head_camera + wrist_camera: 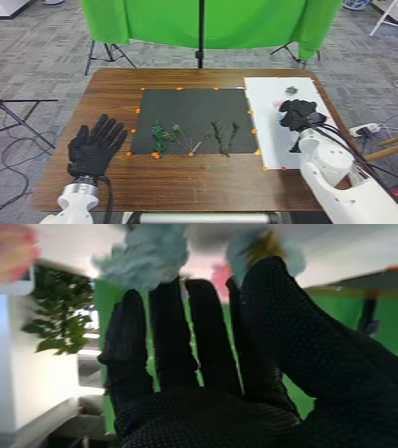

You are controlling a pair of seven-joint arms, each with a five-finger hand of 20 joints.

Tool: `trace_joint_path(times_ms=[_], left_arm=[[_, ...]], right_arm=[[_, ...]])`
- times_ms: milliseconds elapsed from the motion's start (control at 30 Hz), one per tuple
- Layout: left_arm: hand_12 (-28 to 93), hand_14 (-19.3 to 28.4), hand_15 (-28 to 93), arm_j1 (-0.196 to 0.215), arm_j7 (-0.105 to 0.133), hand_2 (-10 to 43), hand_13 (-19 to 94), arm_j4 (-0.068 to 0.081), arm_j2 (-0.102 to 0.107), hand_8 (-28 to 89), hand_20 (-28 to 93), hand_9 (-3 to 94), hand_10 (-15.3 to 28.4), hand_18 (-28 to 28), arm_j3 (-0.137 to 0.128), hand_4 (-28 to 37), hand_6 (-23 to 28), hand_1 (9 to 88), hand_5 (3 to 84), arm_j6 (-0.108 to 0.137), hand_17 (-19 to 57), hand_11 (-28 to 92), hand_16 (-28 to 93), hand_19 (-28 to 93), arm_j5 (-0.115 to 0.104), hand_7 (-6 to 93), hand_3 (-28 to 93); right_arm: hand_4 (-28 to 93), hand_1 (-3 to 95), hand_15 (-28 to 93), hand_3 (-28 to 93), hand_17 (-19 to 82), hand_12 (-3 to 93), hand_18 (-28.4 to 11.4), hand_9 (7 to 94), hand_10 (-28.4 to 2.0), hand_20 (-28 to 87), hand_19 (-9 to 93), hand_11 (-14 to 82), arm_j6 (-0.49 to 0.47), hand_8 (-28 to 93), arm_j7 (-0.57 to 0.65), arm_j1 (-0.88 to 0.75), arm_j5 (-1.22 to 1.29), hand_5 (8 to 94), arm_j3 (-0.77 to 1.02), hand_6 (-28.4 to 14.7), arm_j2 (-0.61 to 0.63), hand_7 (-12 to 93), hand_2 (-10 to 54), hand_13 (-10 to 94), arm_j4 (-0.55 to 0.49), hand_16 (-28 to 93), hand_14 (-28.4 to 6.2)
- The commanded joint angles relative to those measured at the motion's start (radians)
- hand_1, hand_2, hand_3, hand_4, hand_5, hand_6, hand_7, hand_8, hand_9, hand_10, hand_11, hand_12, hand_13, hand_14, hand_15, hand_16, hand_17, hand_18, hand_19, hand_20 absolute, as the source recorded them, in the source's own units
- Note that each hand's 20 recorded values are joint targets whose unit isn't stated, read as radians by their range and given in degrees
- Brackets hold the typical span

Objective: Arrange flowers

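Note:
Over the white sheet (277, 150) on the right, my right hand (300, 113) is held palm down among flower heads. Pink and pale blue petals peek out beside it, and a small flower (291, 90) lies farther back. In the right wrist view, the right hand (200, 399) has its fingers straight and nothing gripped; a pale blue flower (147, 256) and another bluish one with a yellow centre (266, 249) are near its fingertips. My left hand (93, 150) is open at the table's left. Green sprigs (159, 137) and thin stems (226, 139) lie on the dark mat (187, 107).
Orange tape marks (253, 131) edge the mat and sheet on the brown table (115, 100). Behind the table hang a green cloth (160, 25) and a black stand (201, 50). A pink flower (11, 251) and leafy greenery (62, 314) appear in the right wrist view.

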Motion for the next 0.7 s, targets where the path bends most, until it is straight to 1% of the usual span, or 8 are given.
trace_joint_path(times_ms=[33,133,167,200,233,267,500,700], left_arm=[[10,17.2,38,-0.003,-0.016,14.0,29,0.010,-0.016,-8,14,39.0,15.8,16.1,0.016,-28.3,10.2,28.3,46.7,0.021,-7.3,18,-7,40,-0.020,9.2,77],[10,17.2,38,-0.006,-0.022,13.9,29,0.004,-0.019,-8,14,39.1,15.9,16.2,0.019,-28.3,10.4,28.3,46.9,0.054,-7.2,19,-7,40,-0.036,9.2,78],[10,17.3,38,-0.003,-0.023,14.0,29,0.002,-0.020,-8,14,39.1,15.9,16.2,0.018,-28.3,10.4,28.3,47.1,0.060,-7.3,19,-7,40,-0.040,9.3,77],[10,17.3,38,-0.002,-0.020,14.2,29,0.003,-0.021,-8,14,39.3,15.9,16.2,0.018,-28.3,10.5,28.4,47.2,0.056,-7.2,19,-7,40,-0.043,9.4,77],[10,17.4,39,0.001,-0.018,14.3,29,0.001,-0.021,-8,14,39.4,15.9,16.2,0.016,-28.3,10.5,28.4,47.3,0.057,-7.2,19,-7,40,-0.045,9.5,77],[10,17.5,39,0.001,-0.015,14.3,29,0.000,-0.021,-8,14,39.5,15.9,16.2,0.015,-28.3,10.6,28.4,47.4,0.057,-7.2,19,-7,40,-0.045,9.5,77],[10,17.4,39,0.010,0.008,14.4,29,-0.004,-0.015,-8,14,39.6,16.0,16.2,0.003,-28.3,10.9,28.4,47.7,0.059,-7.2,19,-7,40,-0.053,9.6,77],[10,17.4,39,0.023,0.025,14.3,29,-0.009,-0.012,-8,14,39.6,16.1,16.2,-0.018,-28.3,10.9,28.3,47.7,0.059,-7.1,19,-7,40,-0.051,9.5,77]], right_arm=[[-28,50.1,58,81,24,14.9,-22.2,59.5,-11.6,40,84,19.2,-0.010,-16,-0.029,0.028,-0.042,60.5,-0.031,1.9,-0.017,18,-9.5,44,0.049,16,-12.9],[-28,53.4,64,77,27,19.6,-21.9,67.4,-11.9,43,86,23.7,0.001,-16,0.002,0.024,0.000,65.7,-0.036,2.2,-0.022,20,-9.5,50,0.063,22,-12.0],[-28,57.3,64,70,28,27.1,-21.9,71.1,-11.5,43,86,20.4,0.003,-16,0.016,0.024,0.013,67.0,-0.040,1.9,-0.024,21,-9.5,53,0.067,27,-11.4],[-28,61.0,64,64,29,33.7,-21.9,74.1,-11.1,44,87,19.3,0.006,-12,-0.001,0.015,0.000,68.0,-0.032,1.6,-0.024,24,-9.5,55,0.066,31,-11.1],[-28,63.3,65,61,30,40.5,-21.9,77.2,-10.3,44,87,21.9,0.031,-9,0.005,0.008,-0.006,69.6,-0.036,0.8,-0.022,35,-9.5,59,0.062,35,-9.9],[-28,63.6,66,61,30,42.2,-22.0,78.5,-10.3,44,87,23.7,0.062,-8,0.002,0.003,-0.012,70.6,-0.033,0.8,-0.022,39,-9.5,60,0.065,36,-10.0],[-28,62.8,65,66,31,44.2,-22.1,80.7,-10.4,44,87,25.6,0.183,-7,-0.039,0.044,-0.009,73.1,-0.070,0.7,0.005,44,-9.5,63,0.009,39,-9.7],[-28,61.8,66,68,31,43.9,-22.4,81.0,-10.4,44,87,24.3,0.208,-8,-0.086,0.114,0.055,73.3,-0.139,0.4,-0.004,42,-9.5,62,-0.108,41,-9.8]])
